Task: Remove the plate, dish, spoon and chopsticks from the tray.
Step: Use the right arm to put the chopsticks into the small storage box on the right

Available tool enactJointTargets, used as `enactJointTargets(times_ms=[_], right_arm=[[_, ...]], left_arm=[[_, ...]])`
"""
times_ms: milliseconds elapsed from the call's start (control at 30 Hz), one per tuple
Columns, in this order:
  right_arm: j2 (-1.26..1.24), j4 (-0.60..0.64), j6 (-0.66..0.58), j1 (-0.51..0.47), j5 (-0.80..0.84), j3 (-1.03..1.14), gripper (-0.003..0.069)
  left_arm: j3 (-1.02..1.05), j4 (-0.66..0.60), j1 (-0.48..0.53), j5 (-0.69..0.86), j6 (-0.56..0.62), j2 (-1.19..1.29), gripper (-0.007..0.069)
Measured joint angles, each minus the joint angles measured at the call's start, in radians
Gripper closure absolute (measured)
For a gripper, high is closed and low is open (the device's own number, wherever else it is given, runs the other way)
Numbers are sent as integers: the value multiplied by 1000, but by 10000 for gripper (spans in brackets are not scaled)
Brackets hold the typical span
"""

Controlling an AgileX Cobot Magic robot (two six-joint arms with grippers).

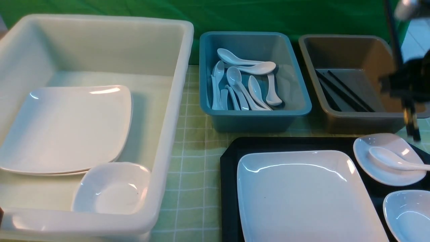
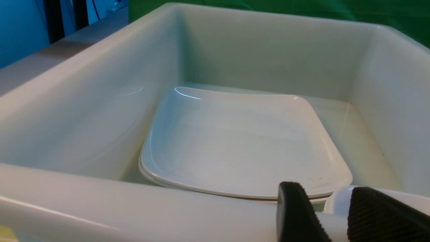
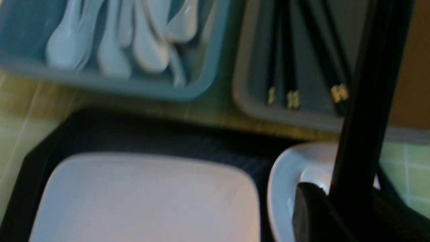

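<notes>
Careful: your right hand (image 3: 349, 218) clenched on chopsticks (image 3: 369, 101), sticks steeply tilted, above tray's (image 1: 230, 168) 1 o'clock corner, just short of brown bin (image 1: 352, 124). Grip looks off-centre; sticks may pivot, clip bin's near wall, or knock spoon (image 1: 389, 159) lying in dish (image 1: 373, 171) beneath. Plate (image 1: 302, 195) sits mid-tray, second dish (image 1: 410, 215) at its 4 o'clock. Your left hand (image 2: 336, 215) released, empty, at white tub's (image 2: 100, 208) near rim. Right hand blurred, cut by frame edge; can't tell whether both sticks caught. Tray's 3 and 6 o'clock sides out of frame.

1. Table (image 1: 195, 188), green-checked cloth.
2. White bin (image 1: 174, 101), near wall just beside left fingers (image 2: 295, 211).
3. Black tray (image 1: 230, 174), below right fingers (image 3: 312, 215).
4. Blue bin (image 1: 255, 121) and brown bin (image 1: 362, 124), beyond right fingers.
</notes>
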Motion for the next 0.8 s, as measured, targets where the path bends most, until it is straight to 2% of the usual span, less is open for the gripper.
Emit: enactJointTargets(times_ms=[233, 567, 700, 800], right_arm=[[304, -2, -37, -142, -183, -173, 550], [638, -5, -39, -170, -362, -325, 541], [696, -4, -39, -170, -377, -326, 485], [703, -4, -39, -170, -342, -328, 393]], left_arm=[[0, 0, 0, 0, 0, 0, 403], [0, 0, 0, -1, 0, 0, 403], [0, 0, 0, -1, 0, 0, 403], [0, 0, 0, -1, 0, 0, 403]])
